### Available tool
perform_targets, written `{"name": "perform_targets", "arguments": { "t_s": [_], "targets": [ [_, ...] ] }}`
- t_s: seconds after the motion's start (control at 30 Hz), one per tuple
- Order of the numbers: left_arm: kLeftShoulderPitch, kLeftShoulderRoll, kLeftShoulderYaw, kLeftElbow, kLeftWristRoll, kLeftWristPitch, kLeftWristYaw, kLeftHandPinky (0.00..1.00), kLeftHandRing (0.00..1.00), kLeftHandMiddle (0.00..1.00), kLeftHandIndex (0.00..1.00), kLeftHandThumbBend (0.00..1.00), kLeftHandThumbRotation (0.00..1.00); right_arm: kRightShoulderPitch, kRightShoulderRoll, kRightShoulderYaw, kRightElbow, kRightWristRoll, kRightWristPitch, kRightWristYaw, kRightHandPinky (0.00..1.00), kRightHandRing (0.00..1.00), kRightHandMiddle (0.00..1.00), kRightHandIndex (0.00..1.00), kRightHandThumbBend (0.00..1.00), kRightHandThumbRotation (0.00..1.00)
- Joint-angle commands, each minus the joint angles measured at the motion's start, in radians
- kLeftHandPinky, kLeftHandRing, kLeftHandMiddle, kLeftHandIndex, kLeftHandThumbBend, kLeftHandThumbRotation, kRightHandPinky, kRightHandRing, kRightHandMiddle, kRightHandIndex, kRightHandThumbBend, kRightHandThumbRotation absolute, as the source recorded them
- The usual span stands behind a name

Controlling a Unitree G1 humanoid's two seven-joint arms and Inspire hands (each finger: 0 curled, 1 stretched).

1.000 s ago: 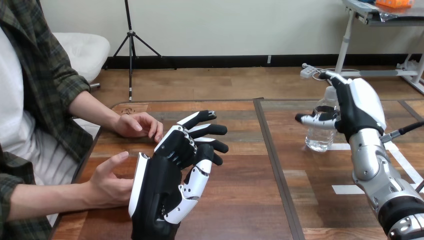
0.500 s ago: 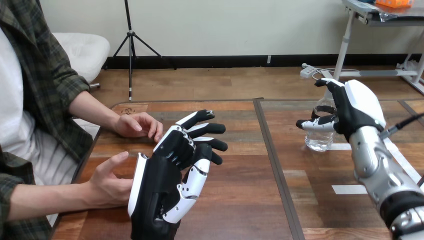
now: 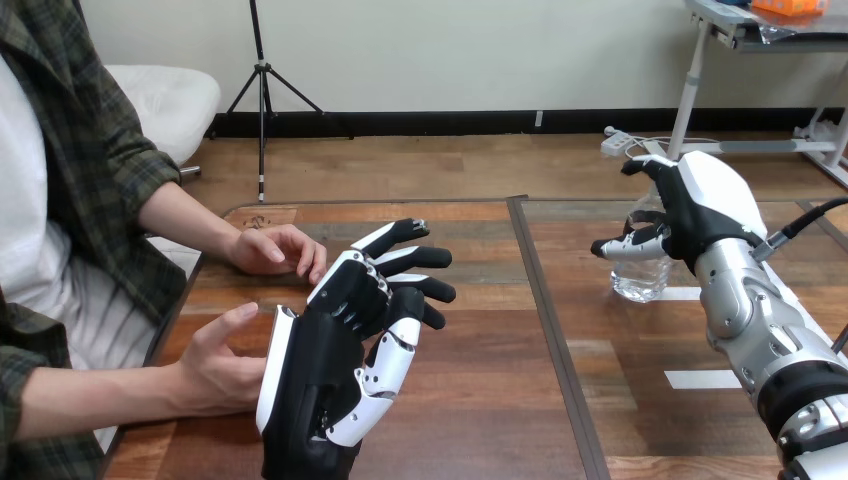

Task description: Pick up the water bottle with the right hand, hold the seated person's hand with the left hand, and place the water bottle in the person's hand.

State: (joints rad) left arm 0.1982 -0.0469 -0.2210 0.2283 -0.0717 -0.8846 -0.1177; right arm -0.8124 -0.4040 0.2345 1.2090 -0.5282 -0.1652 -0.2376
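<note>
Fingers (image 3: 625, 246) of right hand (image 3: 715, 205) are spread open at the clear water bottle (image 3: 640, 280) — left hand (image 3: 330, 370) relaxed, empty.

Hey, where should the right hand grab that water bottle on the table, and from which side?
Grip the water bottle round its middle, coming from the view's right: it stands upright, and its round body suits a wrapping hold. The right hand is there with its fingers still spread open.
</note>
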Motion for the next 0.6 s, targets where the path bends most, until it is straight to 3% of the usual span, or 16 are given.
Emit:
{"name": "perform_targets", "arguments": {
  "t_s": [0.0,0.57],
  "targets": [
    [-0.034,-0.027,0.001,-0.043,-0.002,-0.013,-0.001,0.47,0.58,0.68,0.76,0.25,0.42,-0.079,-0.024,0.01,0.018,-0.002,0.017,0.01,0.9,0.89,0.85,0.79,0.7,0.05],
    [-0.032,-0.033,0.001,-0.04,0.003,-0.014,0.007,0.47,0.58,0.68,0.76,0.26,0.43,-0.072,-0.023,-0.004,0.031,0.024,-0.008,-0.015,0.66,0.72,0.71,0.63,0.69,0.0]
  ]
}}
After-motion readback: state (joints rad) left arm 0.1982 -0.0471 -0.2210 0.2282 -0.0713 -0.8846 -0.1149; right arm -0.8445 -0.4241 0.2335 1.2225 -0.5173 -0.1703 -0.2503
